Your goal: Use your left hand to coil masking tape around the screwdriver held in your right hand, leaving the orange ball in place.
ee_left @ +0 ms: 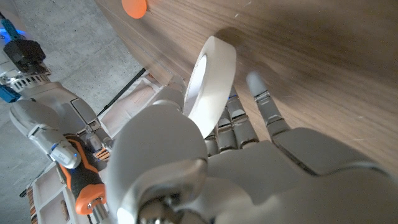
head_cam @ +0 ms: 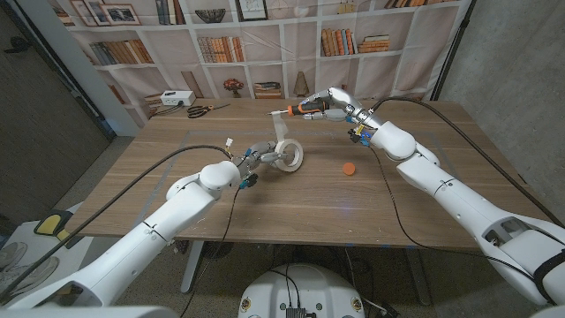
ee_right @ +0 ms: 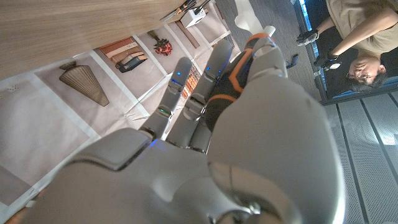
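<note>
My left hand [head_cam: 260,155] holds a roll of white masking tape [head_cam: 289,155] just above the table's middle; the roll [ee_left: 210,82] stands on edge between its fingers [ee_left: 264,106]. A strip of tape [head_cam: 282,131] rises from the roll toward the screwdriver [head_cam: 305,108]. The screwdriver has an orange and black handle and a thin metal shaft pointing left. My right hand [head_cam: 340,102] grips that handle [ee_right: 239,74] above the far side of the table. The orange ball [head_cam: 350,168] lies on the wood right of the roll, and the ball [ee_left: 134,7] is apart from both hands.
The wooden table [head_cam: 177,190] spreads wide around the hands. On its far left corner lie a white box [head_cam: 177,99] and scissors [head_cam: 201,110]. A bookshelf backdrop [head_cam: 265,44] stands behind the table. A person [ee_right: 354,37] sits off to the side.
</note>
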